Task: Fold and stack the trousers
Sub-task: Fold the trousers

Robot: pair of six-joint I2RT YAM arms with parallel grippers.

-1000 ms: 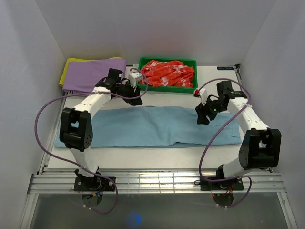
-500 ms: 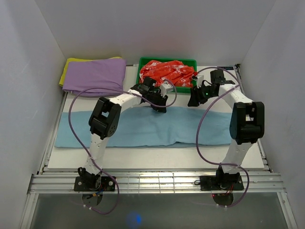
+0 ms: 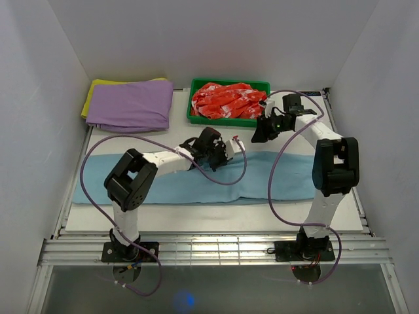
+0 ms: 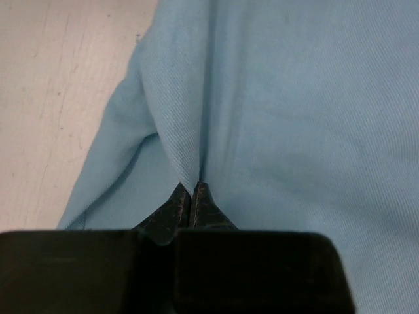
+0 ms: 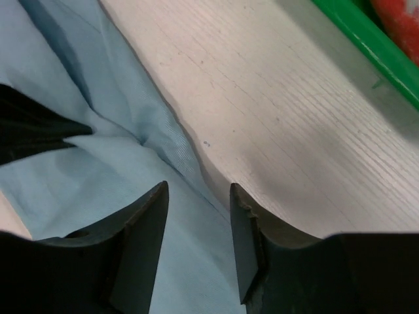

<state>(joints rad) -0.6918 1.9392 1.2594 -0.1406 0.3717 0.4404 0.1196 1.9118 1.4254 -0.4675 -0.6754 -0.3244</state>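
Observation:
The light-blue trousers (image 3: 163, 180) lie spread lengthwise across the table, both legs flat. My left gripper (image 3: 219, 155) rests on their far edge near the middle. In the left wrist view it (image 4: 192, 188) is shut on a small ridge of the blue cloth (image 4: 294, 98). My right gripper (image 3: 258, 135) hangs just to the right of it, over the same far edge. In the right wrist view it (image 5: 198, 188) is open and straddles the trousers' hem (image 5: 163, 131), holding nothing. The left gripper's black tip (image 5: 33, 131) shows at the left of that view.
A green tray (image 3: 196, 120) holding red-and-white cloth (image 3: 229, 101) stands at the back, close behind both grippers; its rim (image 5: 366, 52) shows in the right wrist view. A folded purple garment (image 3: 127, 104) lies on a yellow cloth (image 3: 95, 85) at the back left.
My left gripper moved right and nearer onto the trousers' far edge and shut on the cloth. The right gripper swung back and left toward the tray, and its jaws narrowed.

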